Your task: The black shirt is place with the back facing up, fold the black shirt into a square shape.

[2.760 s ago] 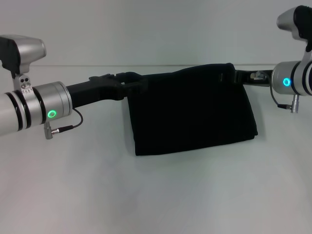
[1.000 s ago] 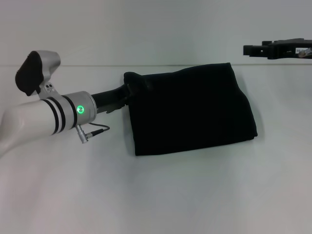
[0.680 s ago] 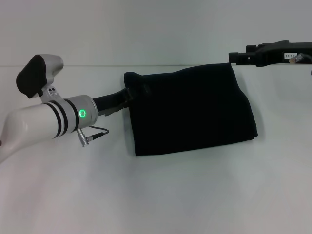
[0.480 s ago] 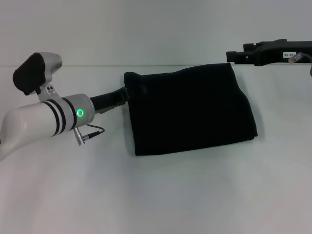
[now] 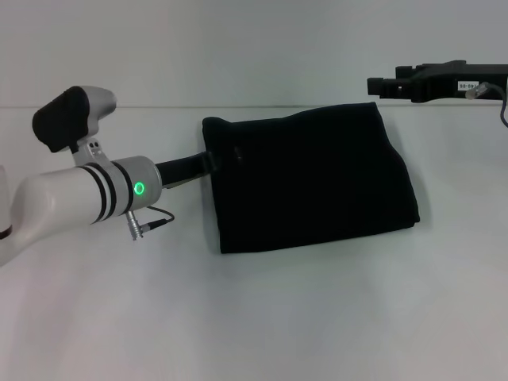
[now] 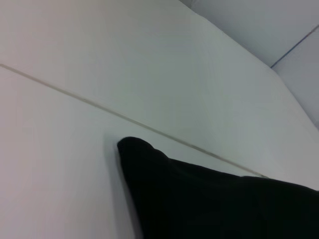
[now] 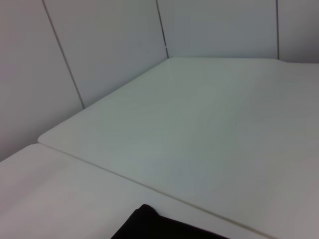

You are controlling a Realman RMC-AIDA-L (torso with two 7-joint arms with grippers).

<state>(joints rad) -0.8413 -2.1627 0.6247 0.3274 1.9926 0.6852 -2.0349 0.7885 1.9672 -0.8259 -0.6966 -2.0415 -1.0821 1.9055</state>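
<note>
Left pincer (image 5: 208, 162), black, stretched low over the white desk (image 5: 238, 317) from the left side, tip right at the far left corner of the black shirt (image 5: 309, 178). Dark on dark there, so clenched, released or grasping cloth: cannot tell. Behind it, silver-and-white wrist with a green ring light and a thin cable looping down beside it.

Right pincer (image 5: 382, 85) up at the far right, lifted off the desk, pointing leftward, near the shirt's far right corner but apart from it. Released.

Black shirt folded into a compact, roughly four-sided block, lying flat in the middle of the desk a little toward the right; far edge slightly wavy, near edge slanting upward to the right, left corner rounded.

Left wrist view: only a rounded corner of the shirt (image 6: 199, 199) on the pale desk, with a thin seam (image 6: 75, 97) running past beyond it. Right wrist view: just a small tip of the shirt (image 7: 149, 225) at the frame's edge, pale desk and panelled wall beyond.
</note>
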